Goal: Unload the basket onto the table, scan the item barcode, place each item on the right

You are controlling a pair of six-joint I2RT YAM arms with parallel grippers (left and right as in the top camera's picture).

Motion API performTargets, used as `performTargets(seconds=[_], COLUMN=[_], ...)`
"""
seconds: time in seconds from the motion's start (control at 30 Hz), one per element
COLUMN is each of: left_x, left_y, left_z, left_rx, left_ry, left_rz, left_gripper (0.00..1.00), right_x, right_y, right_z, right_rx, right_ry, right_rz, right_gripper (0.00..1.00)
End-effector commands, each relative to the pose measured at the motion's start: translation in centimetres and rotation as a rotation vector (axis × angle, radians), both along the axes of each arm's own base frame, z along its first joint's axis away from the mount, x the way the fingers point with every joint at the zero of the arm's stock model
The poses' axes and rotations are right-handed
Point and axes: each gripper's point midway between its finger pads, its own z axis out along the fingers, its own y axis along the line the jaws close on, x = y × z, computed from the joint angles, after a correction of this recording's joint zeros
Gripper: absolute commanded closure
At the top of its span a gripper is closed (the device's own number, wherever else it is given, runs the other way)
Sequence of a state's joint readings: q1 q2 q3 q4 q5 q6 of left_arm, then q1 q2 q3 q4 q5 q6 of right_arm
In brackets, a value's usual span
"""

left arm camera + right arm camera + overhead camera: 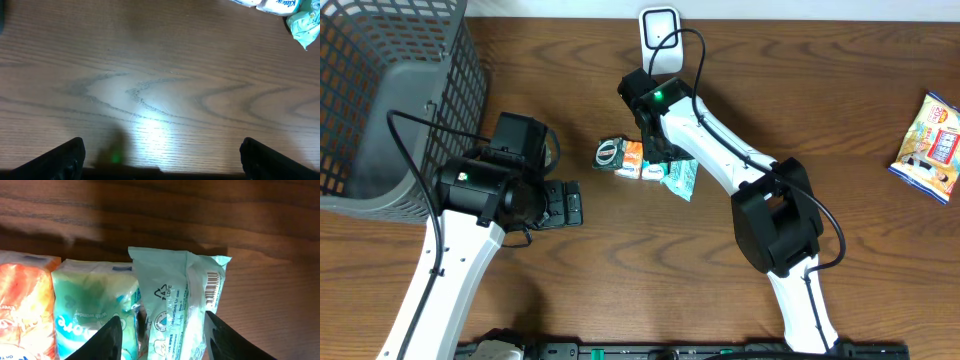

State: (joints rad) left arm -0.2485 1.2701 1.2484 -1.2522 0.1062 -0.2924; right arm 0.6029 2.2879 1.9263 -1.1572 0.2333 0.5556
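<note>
Roughly at the middle of the tabletop lies the pale green plastic wipes packet (175, 310), its black barcode (214, 287) printed along the packet's three o'clock edge in the right wrist view. The right gripper (162, 317) hangs over it with its dark fingers (107, 337) half spread, one on each side of the packet; whether they press on it I cannot tell. Touching the packet at its nine o'clock side is a teal-and-white soft packet (95, 300), and beyond that an orange packet (25, 300). Seen from overhead, a white box-shaped scanner (660, 35) stands at twelve o'clock from this cluster, near the table's far edge. The left gripper (565, 203) sits at eight o'clock from the cluster, apart from it, fingers spread wide over bare wood. The dark brown wood-grain table (620, 290) shows broad looping grain and a pale patch of glare beneath the left wrist. A grey plastic lattice basket (380, 90) fills the ten o'clock corner, and a yellow-and-blue snack bag (930, 145) lies far out at three o'clock.
</note>
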Motion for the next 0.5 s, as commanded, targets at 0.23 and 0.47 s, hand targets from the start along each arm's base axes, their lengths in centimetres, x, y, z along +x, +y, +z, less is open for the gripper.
performTargets(seconds=[0.23,0.47], left_x=[-0.1,-0.1], left_y=[0.0,0.0], left_z=[-0.2,-0.2], left_rx=[-0.008,-0.008], left_ry=[0.013,0.013], left_rz=[0.010,0.010], left_gripper=[0.03,0.02], right_x=[-0.9,-0.5], right_y=[1.9,2.5], right_z=[0.1,0.2], right_rx=[-0.008,0.004], right_ry=[-0.017,-0.040], right_rz=[0.070,0.088], right_gripper=[0.61,0.78])
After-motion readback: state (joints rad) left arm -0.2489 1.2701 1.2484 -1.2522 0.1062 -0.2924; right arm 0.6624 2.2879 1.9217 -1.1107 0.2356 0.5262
